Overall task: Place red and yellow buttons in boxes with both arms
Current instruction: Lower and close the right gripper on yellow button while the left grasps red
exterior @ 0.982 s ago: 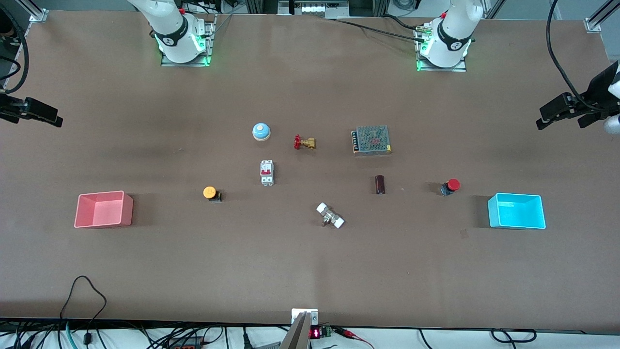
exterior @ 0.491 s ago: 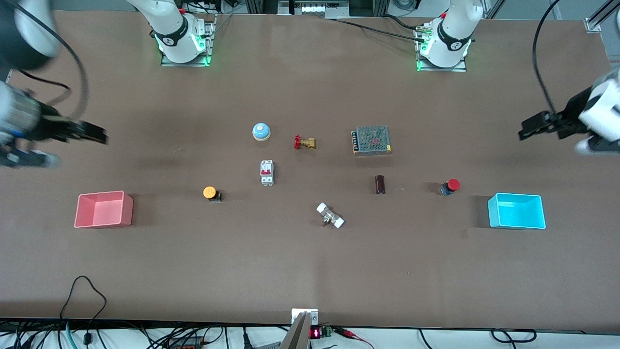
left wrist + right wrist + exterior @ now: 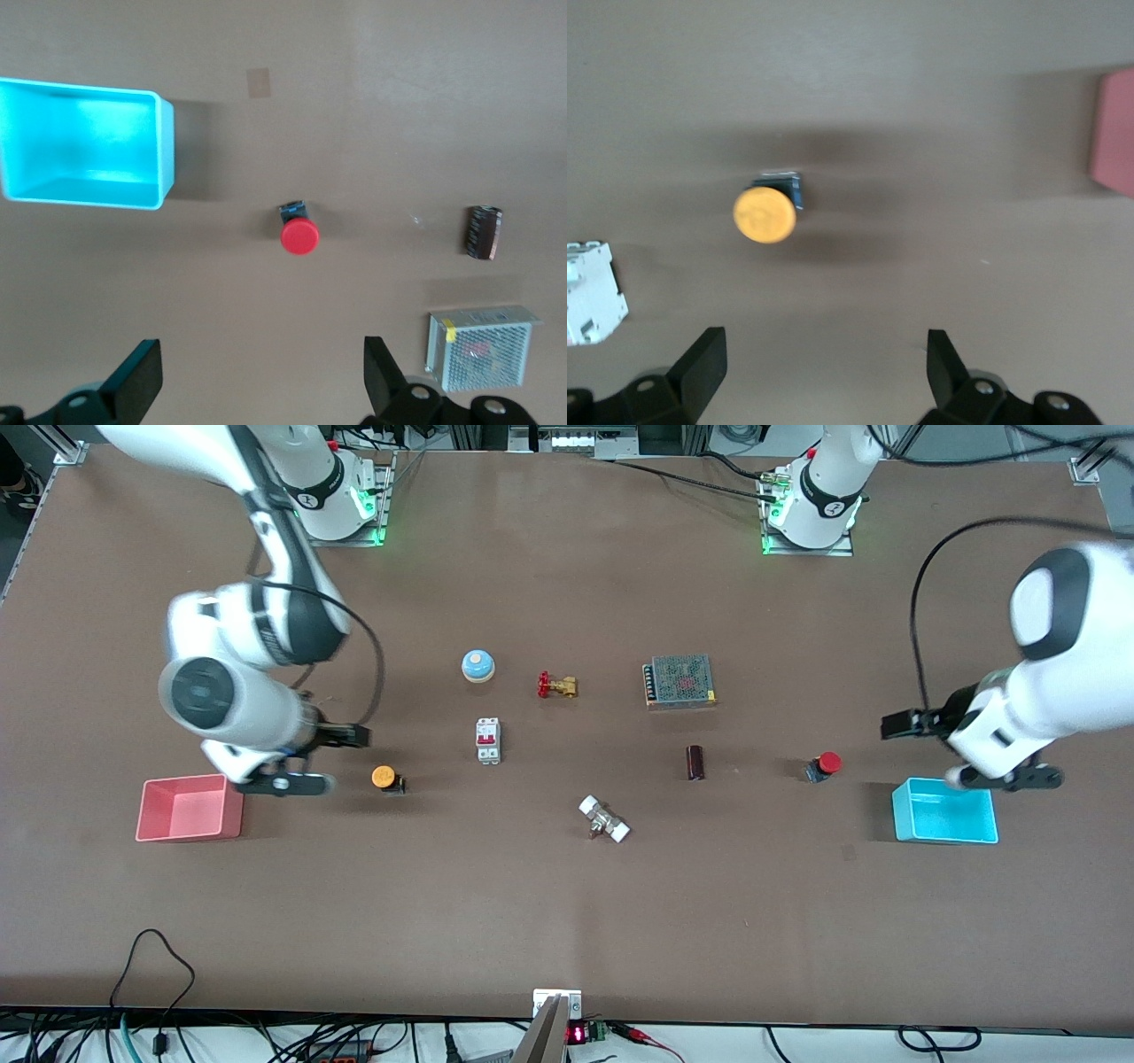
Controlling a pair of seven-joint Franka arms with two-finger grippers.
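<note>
The yellow button sits on the table between the pink box and a white breaker. My right gripper hangs open and empty above the table between the pink box and the yellow button. In the right wrist view the yellow button lies ahead of the open right gripper, with the pink box at the edge. The red button sits beside the cyan box. My left gripper is open and empty above the cyan box's edge. The left wrist view shows the red button, the cyan box and the open left gripper.
A blue bell, a brass valve and a mesh power supply stand farther from the camera mid-table. A white breaker, a dark cylinder and a white-ended fitting lie between the buttons.
Both arms have swung in from the table's ends: the right gripper now hangs by the yellow button, the left by the red button and cyan box. The objects have not moved.
</note>
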